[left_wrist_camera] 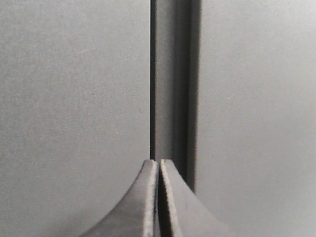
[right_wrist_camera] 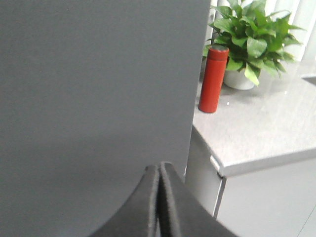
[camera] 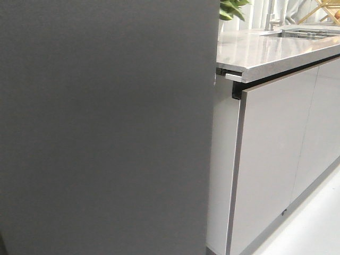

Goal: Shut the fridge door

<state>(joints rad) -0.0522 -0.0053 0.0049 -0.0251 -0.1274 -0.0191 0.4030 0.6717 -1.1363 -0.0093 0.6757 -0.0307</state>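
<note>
Both my left hand [left_wrist_camera: 158,170] and right hand [right_wrist_camera: 159,174] have fingers pressed together, empty, facing the dark grey fridge door [camera: 103,127].

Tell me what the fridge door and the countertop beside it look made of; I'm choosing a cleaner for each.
The fridge door looks like a dark grey matte panel, maybe coated metal or laminate; it shows no glare or reflections. The countertop looks like polished speckled grey stone or a stone-look composite; the front view shows bright reflections on it, and the right wrist view shows fine flecks. Neither can be settled from looks alone.
</note>
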